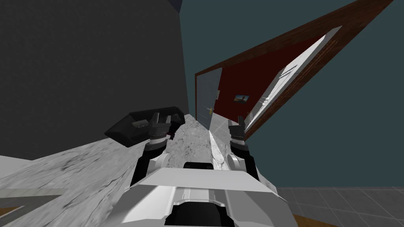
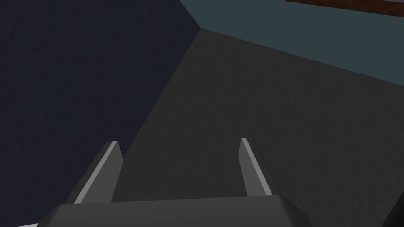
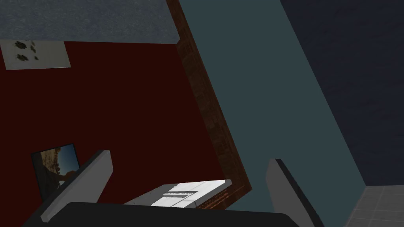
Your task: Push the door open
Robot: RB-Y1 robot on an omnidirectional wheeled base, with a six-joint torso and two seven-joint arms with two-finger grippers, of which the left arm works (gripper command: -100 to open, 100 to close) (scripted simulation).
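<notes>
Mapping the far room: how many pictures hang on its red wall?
2: a pale print on the red wall beside the grey strip, and a framed landscape farther from it. Others may be hidden.

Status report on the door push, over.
Open, empty: left pincer, right pincer. Grey door ahead, already ajar in its brown frame, untouched. Black block beside left pincer, off the doorway line.

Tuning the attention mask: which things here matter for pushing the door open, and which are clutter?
Job: grey door, brown door frame, right gripper, left gripper, both with fingers open.
Lying about: black object behind the left gripper, framed picture, white unit past the door frame.
</notes>
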